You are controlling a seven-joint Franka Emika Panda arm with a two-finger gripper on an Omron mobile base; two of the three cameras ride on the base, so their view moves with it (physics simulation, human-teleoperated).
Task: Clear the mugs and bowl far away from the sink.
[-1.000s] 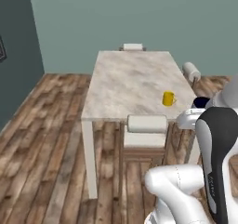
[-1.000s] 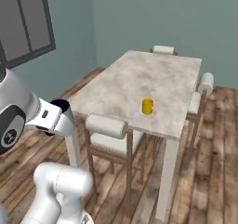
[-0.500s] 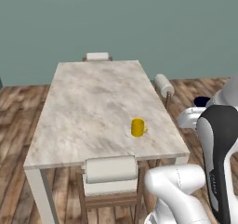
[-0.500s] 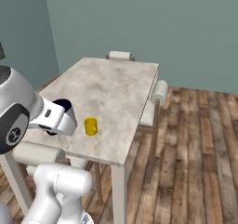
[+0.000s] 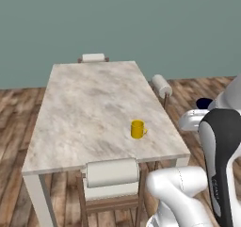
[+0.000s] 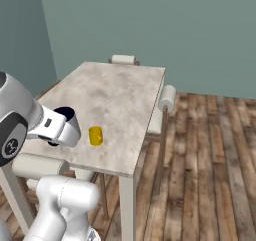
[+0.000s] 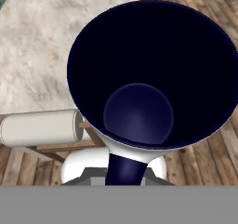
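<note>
Two mugs here, and they're in very different spots. One is the yellow mug (image 5: 138,129), standing upright on the marble-look desk (image 5: 89,108), toward the near right corner and well in from the edge. From the right base camera that same yellow mug (image 6: 95,135) sits just beside the robot's white wrist, out on the bare desk (image 6: 120,95) top.

The other one is the pale mug with the dark inside (image 7: 151,74) — the hand camera stares straight down into it, dark rim all round, dark handle pointing down toward the bottom of the picture. It's pinched in the fingers (image 7: 126,174) (you can't really see the tips, the handle covers them, but they're closed tight and the mug is up in the air with them). In the left base camera a bit of its dark rim (image 5: 204,102) peeks out past the arm, off the right side of the desk, over the wooden floor (image 5: 197,87).

Chairs with pale cushions are tucked in around the desk — one at the near end (image 5: 112,174), one at the far end (image 5: 93,57), one on the right side (image 5: 161,85). Teal wall (image 5: 122,23) behind.
</note>
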